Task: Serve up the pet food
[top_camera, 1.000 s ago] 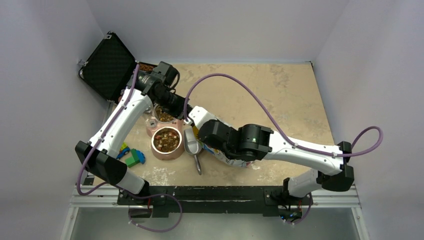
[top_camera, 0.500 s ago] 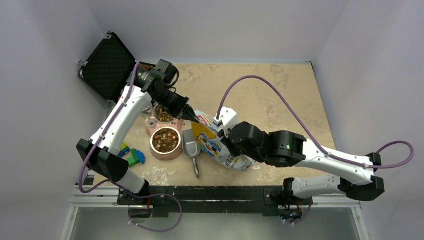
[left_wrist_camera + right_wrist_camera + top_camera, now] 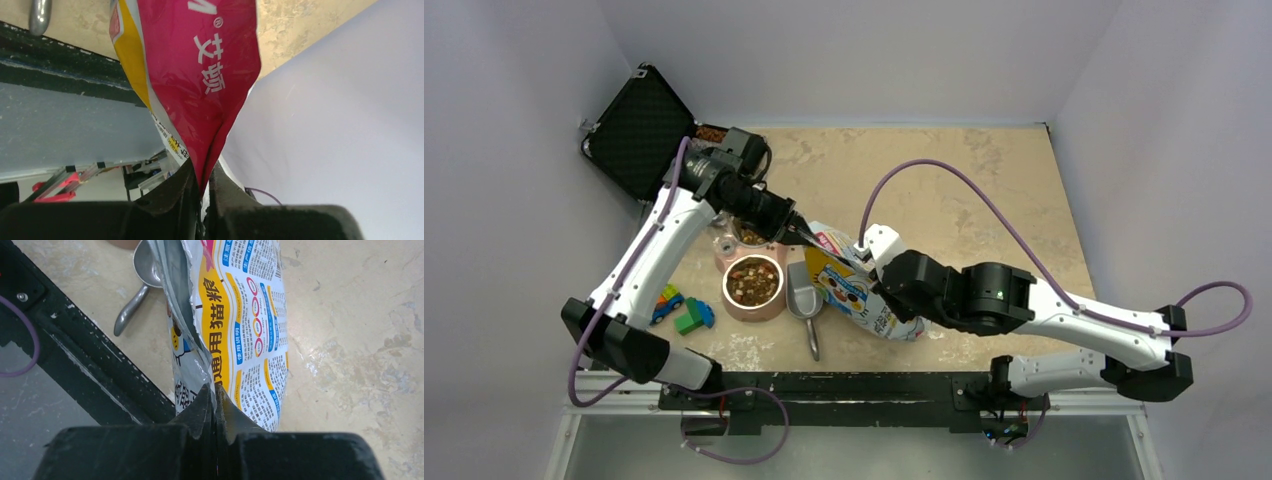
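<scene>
Pet-food bag (image 3: 869, 305) clamped by left gripper (image 3: 202, 172) at upper-left end, right gripper (image 3: 214, 390) mid-edge; bowl (image 3: 756, 310) sits just left

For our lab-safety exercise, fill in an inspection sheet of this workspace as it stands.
Surface: beige mottled table, scuffed.
Job's things: kibble in pink bowl; printed bag beside metal scoop.
Clutter: toy blocks; open black case.
Grippers: left gripper and right gripper both shut on the bag's edges.
Cables: purple cables loop over the table.
Surroundings: plain pale walls.
</scene>
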Robot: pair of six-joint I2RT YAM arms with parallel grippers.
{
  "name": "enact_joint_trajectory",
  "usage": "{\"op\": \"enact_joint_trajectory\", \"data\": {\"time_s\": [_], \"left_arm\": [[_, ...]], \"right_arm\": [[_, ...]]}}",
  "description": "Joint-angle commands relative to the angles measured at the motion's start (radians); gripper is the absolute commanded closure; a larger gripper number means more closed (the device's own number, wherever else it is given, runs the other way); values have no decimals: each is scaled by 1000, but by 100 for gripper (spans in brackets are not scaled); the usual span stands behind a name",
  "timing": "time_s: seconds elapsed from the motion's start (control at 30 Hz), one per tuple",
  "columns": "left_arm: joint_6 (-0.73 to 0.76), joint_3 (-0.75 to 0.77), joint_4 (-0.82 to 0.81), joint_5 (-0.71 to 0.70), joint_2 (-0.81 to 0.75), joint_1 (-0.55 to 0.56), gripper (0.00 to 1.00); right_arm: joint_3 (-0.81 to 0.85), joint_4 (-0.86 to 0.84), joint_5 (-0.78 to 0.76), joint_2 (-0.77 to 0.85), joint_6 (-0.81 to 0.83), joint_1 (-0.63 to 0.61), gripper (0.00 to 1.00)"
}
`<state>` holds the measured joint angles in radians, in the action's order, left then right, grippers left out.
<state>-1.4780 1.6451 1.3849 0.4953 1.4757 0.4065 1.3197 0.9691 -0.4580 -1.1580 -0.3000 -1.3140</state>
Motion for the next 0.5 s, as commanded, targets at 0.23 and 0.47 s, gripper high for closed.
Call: {"op": "enact_joint_trajectory", "data": {"time_s": [0.23, 0.47], "left_arm": [[-142, -29, -146, -137, -182, 278, 41], [-269, -153, -239, -142, -225, 372, 39]], "right_arm": [[90, 7, 56, 32, 24, 0, 100], [148, 16, 57, 1, 40, 10, 100]]}}
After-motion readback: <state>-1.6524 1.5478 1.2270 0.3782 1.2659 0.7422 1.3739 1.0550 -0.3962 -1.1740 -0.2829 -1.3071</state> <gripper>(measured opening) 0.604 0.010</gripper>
